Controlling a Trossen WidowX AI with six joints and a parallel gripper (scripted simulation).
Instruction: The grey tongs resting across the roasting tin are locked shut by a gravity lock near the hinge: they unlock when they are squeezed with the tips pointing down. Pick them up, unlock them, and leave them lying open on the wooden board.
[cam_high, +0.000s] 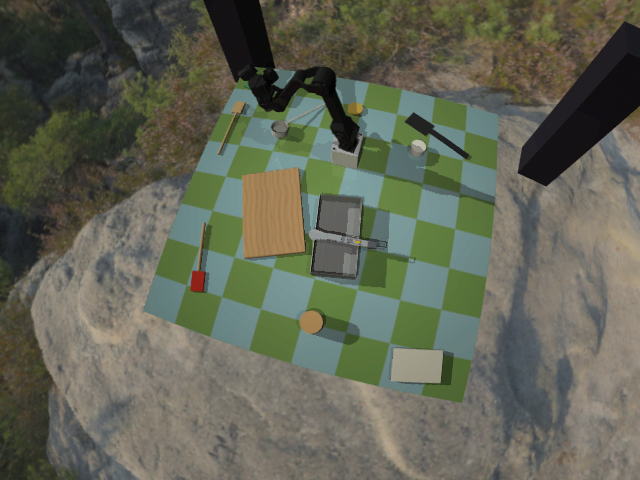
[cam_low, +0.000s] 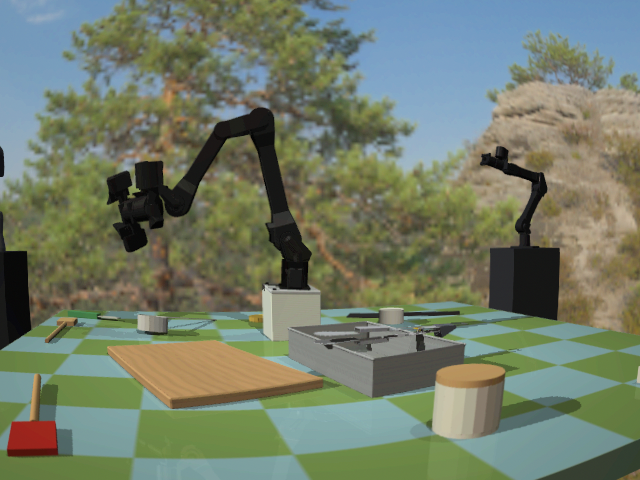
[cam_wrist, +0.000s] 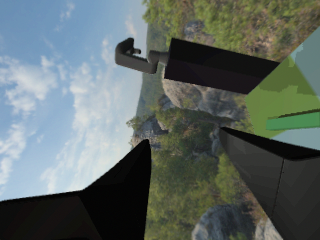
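Wrist view shows the gripper (cam_high: 258, 77) (cam_low: 117, 214) (cam_wrist: 184, 138) released, its fingers apart with nothing between them. It hangs in the air over the far corner near the green-handled tool (cam_low: 83, 313) (cam_wrist: 292, 121), well apart from the grey tongs (cam_high: 336, 237) (cam_low: 356, 339). They lie across the roasting tin (cam_high: 334, 275) (cam_low: 330, 364), one end overhanging its rim. Beside the tin sits the wooden board (cam_high: 273, 212) (cam_low: 211, 369), on the checkered table (cam_high: 286, 289) (cam_low: 206, 428) (cam_wrist: 272, 100).
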